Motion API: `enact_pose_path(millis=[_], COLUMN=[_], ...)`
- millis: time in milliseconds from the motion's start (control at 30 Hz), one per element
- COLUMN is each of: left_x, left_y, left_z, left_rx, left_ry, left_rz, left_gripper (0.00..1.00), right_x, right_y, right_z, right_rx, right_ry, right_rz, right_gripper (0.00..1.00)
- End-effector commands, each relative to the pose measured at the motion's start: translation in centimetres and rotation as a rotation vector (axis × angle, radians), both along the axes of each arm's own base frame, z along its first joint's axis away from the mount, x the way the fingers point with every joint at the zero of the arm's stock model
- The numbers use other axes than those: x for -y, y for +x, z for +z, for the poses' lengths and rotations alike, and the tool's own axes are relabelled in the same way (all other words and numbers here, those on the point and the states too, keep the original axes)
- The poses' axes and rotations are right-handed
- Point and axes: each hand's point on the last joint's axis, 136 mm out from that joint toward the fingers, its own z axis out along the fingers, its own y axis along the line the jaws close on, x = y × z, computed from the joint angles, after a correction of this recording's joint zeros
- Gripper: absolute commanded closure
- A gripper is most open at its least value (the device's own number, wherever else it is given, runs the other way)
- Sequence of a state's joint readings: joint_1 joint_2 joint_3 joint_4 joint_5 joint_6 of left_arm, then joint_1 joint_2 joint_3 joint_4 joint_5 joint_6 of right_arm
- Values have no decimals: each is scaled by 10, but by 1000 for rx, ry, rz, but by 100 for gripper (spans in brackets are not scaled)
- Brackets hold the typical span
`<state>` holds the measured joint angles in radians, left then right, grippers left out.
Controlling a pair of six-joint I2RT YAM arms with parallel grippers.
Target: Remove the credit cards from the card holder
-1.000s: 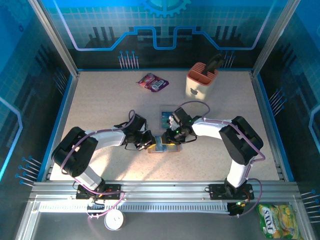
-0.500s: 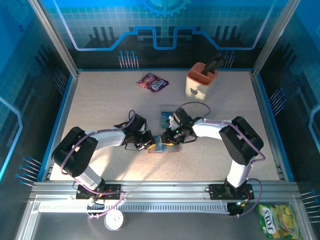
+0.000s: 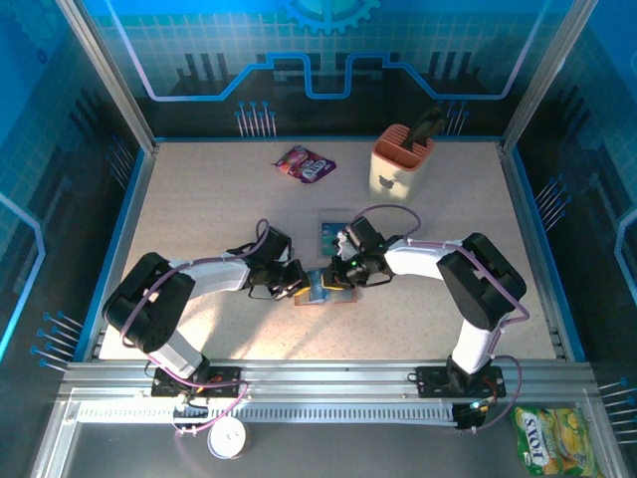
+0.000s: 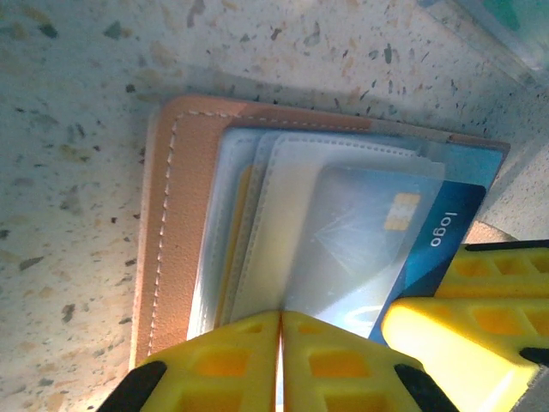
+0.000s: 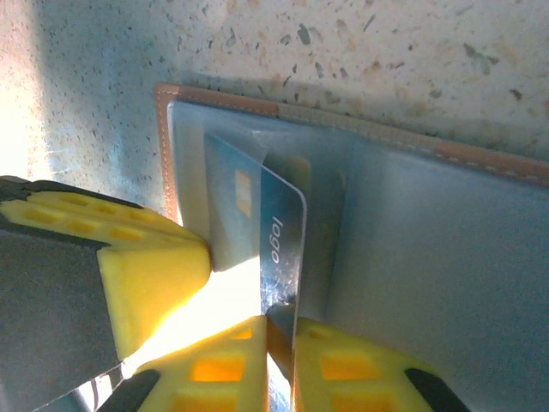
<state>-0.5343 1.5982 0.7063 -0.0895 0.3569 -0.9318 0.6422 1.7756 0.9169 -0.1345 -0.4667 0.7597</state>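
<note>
Bent inward from both sides of the table, with the left gripper and the right gripper set over the card holder near its middle. Pressed the left gripper's pads together on the holder's clear sleeves. Pinched a blue card by its corner in the right jaws, tilted and partly out of a grey-blue pocket. Lay open and flat, tan leather with stitched border, pale cards layered inside. Narrowed the right jaws onto the card since a second before; otherwise barely shifted.
</note>
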Motion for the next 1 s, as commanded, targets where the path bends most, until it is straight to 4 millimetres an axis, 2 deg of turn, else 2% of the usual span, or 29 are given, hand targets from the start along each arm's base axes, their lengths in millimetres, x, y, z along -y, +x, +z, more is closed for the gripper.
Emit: enact_pose_path(millis=[0,133,200,400,433,533,967], left_x=[-8,-7,-7,-6,-6,-7,-12], left_y=[-10,-10,-10,-7,-7,-8,-13], left_z=[-13,-14,-13,-11,-10,-9,-7], left_rx=[-38,-40,-40,-33,-33,-29,-23], left_ry=[53,53,57,57,55,59,61], left_rz=[-16,-20,-23,-21,-23,-24,-21], left_gripper=[89,89,89,89,89,89,89], right_x=[6,11,15,18,13,13,24], right_y=[1,2,-5,-9,-2,1,9], right_z=[10,20,17,25,35,43,62], right_rx=[17,32,18,17,40,60,113], right_ry=[20,35,29,23,38,38,-14], right_rz=[-7,-16,-15,3,6,9,21], right_gripper=[88,88,89,92,93,94,98])
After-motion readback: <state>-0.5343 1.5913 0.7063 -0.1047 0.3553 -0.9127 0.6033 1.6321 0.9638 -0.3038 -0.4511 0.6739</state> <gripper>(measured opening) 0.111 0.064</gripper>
